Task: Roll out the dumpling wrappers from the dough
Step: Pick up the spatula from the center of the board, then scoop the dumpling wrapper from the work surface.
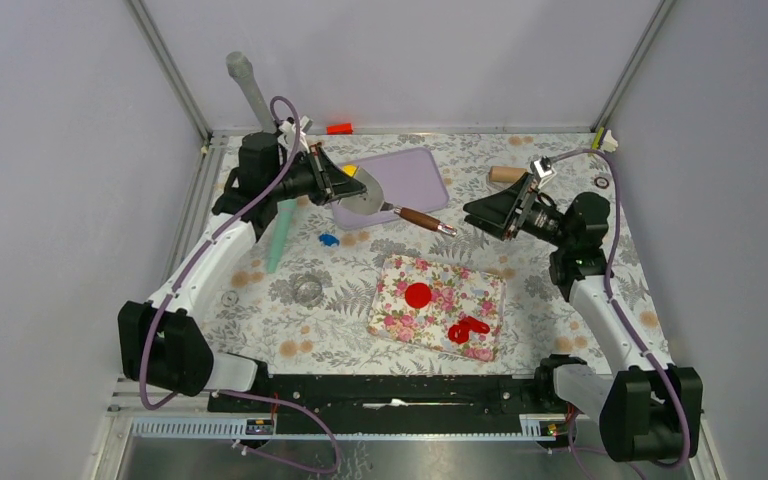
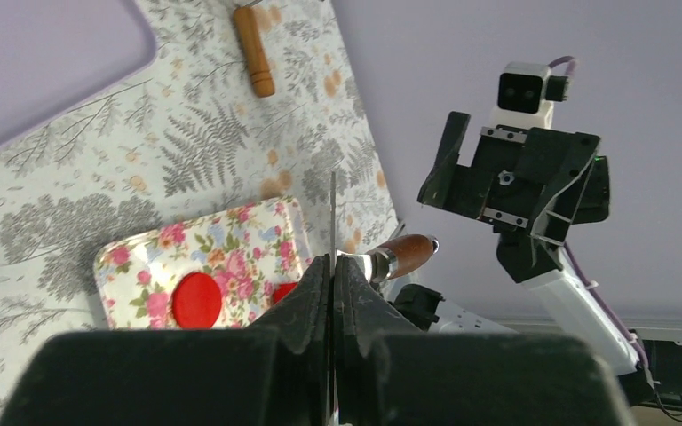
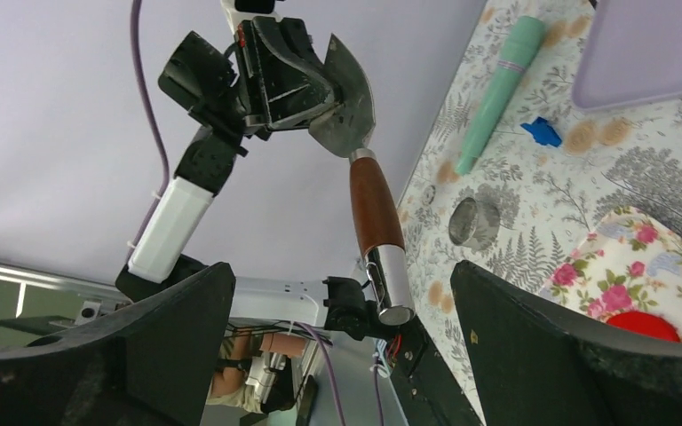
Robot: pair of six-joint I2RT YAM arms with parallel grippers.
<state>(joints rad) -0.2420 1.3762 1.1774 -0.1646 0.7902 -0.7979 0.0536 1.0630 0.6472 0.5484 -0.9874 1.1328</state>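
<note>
A round flat red dumpling wrapper lies on the floral board, with ragged red dough scraps near the board's right corner. My left gripper hangs over the purple tray, shut on the metal blade of a spatula. The spatula's wooden handle sticks out toward the right arm. My right gripper is open, and the handle's metal end lies just ahead of its gap, untouched. In the left wrist view the blade stands edge-on between the fingers, with the wrapper below.
A wooden-handled metal tool lies at the back right. A mint green roller, a small blue piece and a metal ring cutter sit left of the board. A red-orange block rests at the back edge.
</note>
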